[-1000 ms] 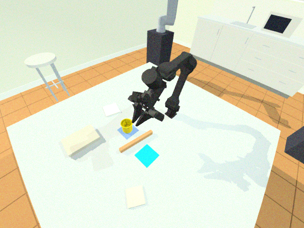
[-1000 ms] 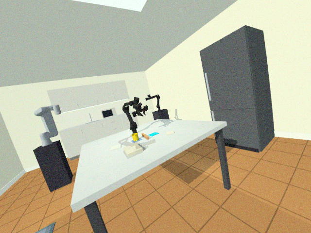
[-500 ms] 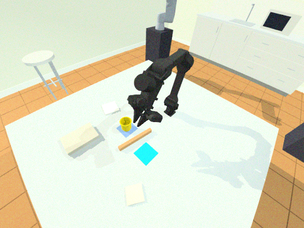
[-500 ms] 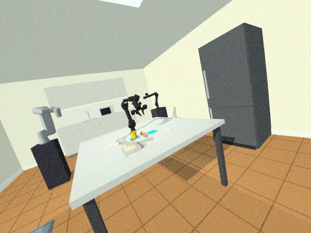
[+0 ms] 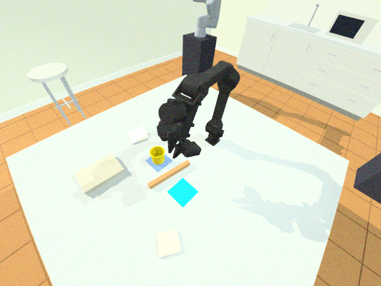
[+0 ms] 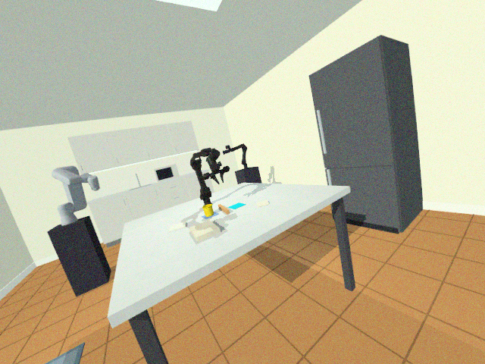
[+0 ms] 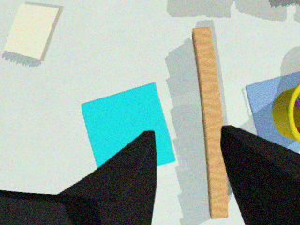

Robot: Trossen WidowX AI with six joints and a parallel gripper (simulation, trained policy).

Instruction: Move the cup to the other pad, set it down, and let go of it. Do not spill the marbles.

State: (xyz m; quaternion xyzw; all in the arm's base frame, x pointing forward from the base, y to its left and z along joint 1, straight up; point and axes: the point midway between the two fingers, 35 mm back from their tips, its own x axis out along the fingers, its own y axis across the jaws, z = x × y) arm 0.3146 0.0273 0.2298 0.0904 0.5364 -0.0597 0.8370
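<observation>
Yellow cup (image 5: pixel 158 155) (image 6: pixel 208 210) (image 7: pixel 284 113): upright on the blue pad (image 5: pixel 158 167) (image 6: pixel 214 214) (image 7: pixel 256 105) | gripper (image 5: pixel 172 154) (image 6: pixel 220 182) (image 7: pixel 188 138): up above the tabletop (image 5: pixel 122 240) (image 6: pixel 156 258) (image 7: pixel 56 150), fingers parted, grasping nothing | wooden bar (image 5: pixel 168 174) (image 6: pixel 224 208) (image 7: pixel 211 122): lying between blue pad and cyan pad (image 5: pixel 183 192) (image 6: pixel 237 205) (image 7: pixel 124 122) | marbles: partly glimpsed inside the cup, from the wrist

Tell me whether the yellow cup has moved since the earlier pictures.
No. The yellow cup stands on the blue pad as before, on the same side of the wooden bar.
</observation>
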